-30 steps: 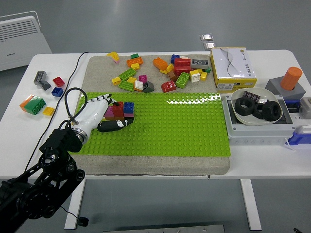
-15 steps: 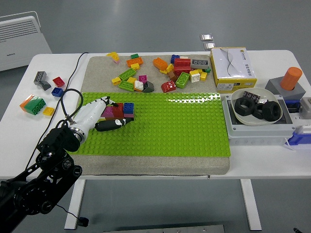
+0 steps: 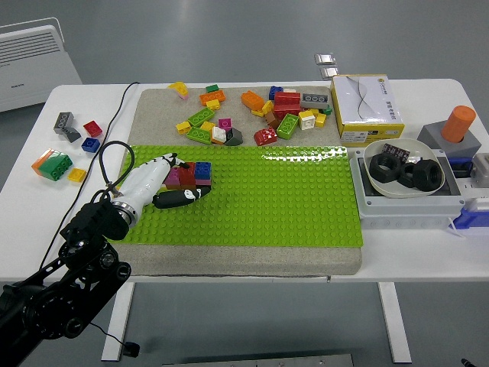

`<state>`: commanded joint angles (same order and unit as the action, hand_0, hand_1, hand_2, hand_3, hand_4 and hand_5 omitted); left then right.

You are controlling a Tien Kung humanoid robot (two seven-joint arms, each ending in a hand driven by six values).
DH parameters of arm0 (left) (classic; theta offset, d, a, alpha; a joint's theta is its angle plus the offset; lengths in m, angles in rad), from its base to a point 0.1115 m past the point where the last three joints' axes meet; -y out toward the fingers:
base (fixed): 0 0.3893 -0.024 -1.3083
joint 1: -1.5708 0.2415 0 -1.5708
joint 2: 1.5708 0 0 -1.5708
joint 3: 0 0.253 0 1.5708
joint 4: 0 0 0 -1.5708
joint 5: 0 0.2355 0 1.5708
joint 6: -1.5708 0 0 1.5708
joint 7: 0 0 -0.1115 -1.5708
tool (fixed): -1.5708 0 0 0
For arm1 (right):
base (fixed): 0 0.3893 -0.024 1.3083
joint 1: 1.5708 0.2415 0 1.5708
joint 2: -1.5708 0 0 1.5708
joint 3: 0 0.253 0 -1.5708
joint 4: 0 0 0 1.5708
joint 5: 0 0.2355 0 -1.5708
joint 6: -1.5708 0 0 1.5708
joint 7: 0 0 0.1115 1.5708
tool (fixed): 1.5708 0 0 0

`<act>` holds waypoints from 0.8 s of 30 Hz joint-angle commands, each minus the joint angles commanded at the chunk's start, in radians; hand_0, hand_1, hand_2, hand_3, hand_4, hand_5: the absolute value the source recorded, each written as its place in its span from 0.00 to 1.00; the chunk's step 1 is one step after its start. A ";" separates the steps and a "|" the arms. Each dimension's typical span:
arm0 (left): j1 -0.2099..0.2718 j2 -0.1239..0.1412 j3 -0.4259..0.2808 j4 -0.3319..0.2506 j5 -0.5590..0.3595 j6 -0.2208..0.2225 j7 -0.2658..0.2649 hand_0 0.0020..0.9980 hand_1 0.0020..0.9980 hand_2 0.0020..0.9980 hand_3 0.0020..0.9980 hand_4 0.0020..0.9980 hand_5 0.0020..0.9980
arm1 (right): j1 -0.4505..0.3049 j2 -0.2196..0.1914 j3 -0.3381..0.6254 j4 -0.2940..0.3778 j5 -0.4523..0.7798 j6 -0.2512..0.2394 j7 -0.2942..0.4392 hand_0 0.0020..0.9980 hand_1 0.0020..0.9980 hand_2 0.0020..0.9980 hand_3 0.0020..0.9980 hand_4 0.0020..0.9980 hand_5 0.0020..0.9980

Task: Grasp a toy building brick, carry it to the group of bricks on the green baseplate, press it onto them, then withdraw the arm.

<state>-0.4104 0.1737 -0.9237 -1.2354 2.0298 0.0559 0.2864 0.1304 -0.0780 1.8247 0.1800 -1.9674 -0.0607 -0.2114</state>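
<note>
The white surface (image 3: 252, 267) carried everything, and on it the grey mat (image 3: 153, 103) held the green baseplate (image 3: 290, 199), which filled most of the middle. Across the last second little had shifted on that plate: the left hand (image 3: 164, 182) had eased slightly back toward the plate's left edge and then settled again against the group of bricks (image 3: 191, 174), its white fingers over the stack's left side and the dark thumb (image 3: 179, 198) lying along the studs just in front. From this view it could not be told whether the fingers were closed on a brick or merely bearing on it, so the carried brick, if distinct, was hidden among the pink, red and blue ones there. That small rocking suggested the pressing step was under way or nearly finished, with withdrawal yet to come.

Room for that retreat looked generous. The plate's left edge sat close behind the wrist, and beyond it lay bare mat and surface, though the black cable (image 3: 114, 153) looped just beside the forearm and might catch. The stray bricks (image 3: 65, 149) near the far left corner sat well apart from the arm's path. The loose brick pile (image 3: 252, 115) lay beyond the plate, and the white bowl (image 3: 401, 172) and tray stood far to the right. The right arm was out of view.
</note>
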 joint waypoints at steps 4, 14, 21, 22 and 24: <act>0.000 0.000 -0.009 -0.014 0.011 0.005 0.003 0.96 0.98 1.00 0.70 0.95 0.73 | -0.001 0.001 0.002 0.000 -0.004 0.000 0.000 0.52 0.61 0.72 0.80 0.90 0.95; 0.015 0.001 -0.033 -0.063 0.051 0.007 0.021 0.95 0.98 1.00 0.70 0.94 0.70 | -0.004 0.003 0.003 0.000 -0.006 0.001 0.001 0.52 0.61 0.72 0.80 0.90 0.95; 0.073 0.017 -0.098 -0.179 0.055 0.038 0.002 0.95 0.97 0.99 0.71 0.93 0.65 | -0.009 0.008 0.008 0.000 -0.015 0.007 0.001 0.52 0.61 0.73 0.80 0.90 0.95; 0.089 0.024 -0.115 -0.202 0.042 0.048 -0.013 0.95 0.97 0.99 0.71 0.93 0.65 | -0.011 0.010 0.001 0.000 -0.007 0.007 0.000 0.52 0.61 0.73 0.80 0.90 0.95; 0.125 0.039 -0.151 -0.242 0.008 0.074 -0.051 0.95 0.97 0.99 0.71 0.93 0.65 | -0.015 0.014 -0.028 0.000 0.023 0.006 -0.002 0.52 0.61 0.73 0.80 0.90 0.95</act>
<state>-0.2855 0.2129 -1.0745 -1.4771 2.0380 0.1303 0.2352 0.1151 -0.0639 1.7970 0.1800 -1.9446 -0.0543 -0.2136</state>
